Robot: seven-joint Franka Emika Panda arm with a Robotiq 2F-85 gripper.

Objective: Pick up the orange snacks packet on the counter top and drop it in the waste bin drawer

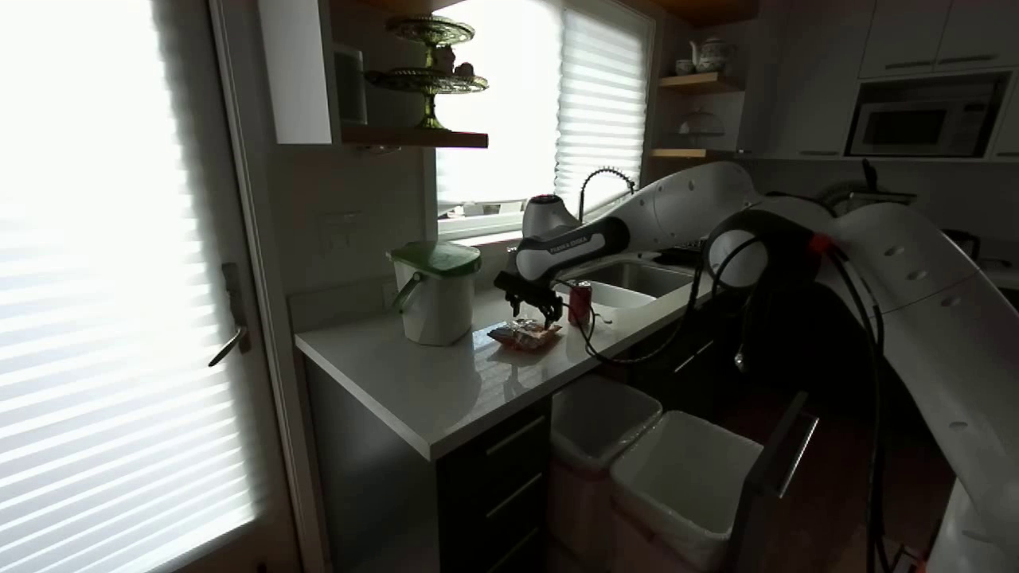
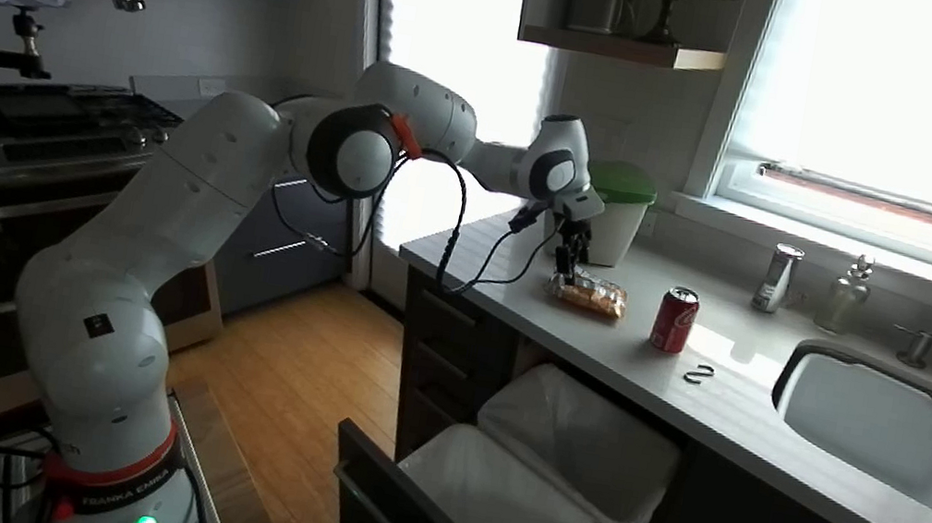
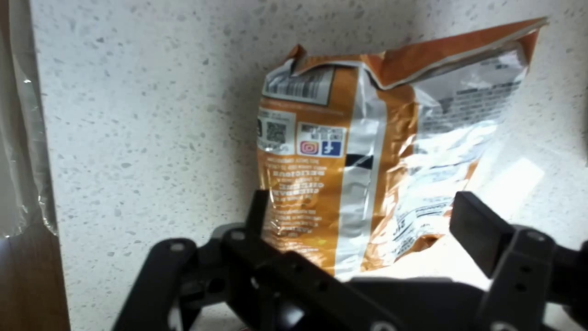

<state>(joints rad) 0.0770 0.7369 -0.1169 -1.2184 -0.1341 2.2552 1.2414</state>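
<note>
White speckled counter point(image 3: 147, 138) beneath bright window point(image 1: 525, 111); orange packet point(image 3: 367, 161) lying there, jaws spread wide above.

gripper point(image 1: 532, 316) over orange packet point(image 1: 523, 340) | contact unclear | bin drawer point(image 1: 766, 481) pulled out

A red can point(image 2: 674, 321) stood upright in both exterior views, an S-shaped hook point(image 2: 699, 374) lying near it — on the side of the white basin point(image 2: 887, 436). Below the window point(image 2: 929, 110), a silver can point(image 2: 777, 278) stood near a clear glass bottle point(image 2: 843, 300). A pale bucket point(image 1: 440, 310) wore a green lid point(image 1: 439, 258), its handle point(image 1: 408, 293) hanging down the side. In an exterior view, a two-tiered green cake stand point(image 1: 430, 79) rested on a wooden shelf point(image 1: 446, 140); farther off, a teapot point(image 1: 714, 54) occupied a small shelf point(image 1: 700, 83) and a microwave point(image 1: 907, 127) sat in a cabinet niche point(image 1: 923, 90). A stove point(image 2: 34, 154) stood against the wall point(image 2: 203, 33).
</note>
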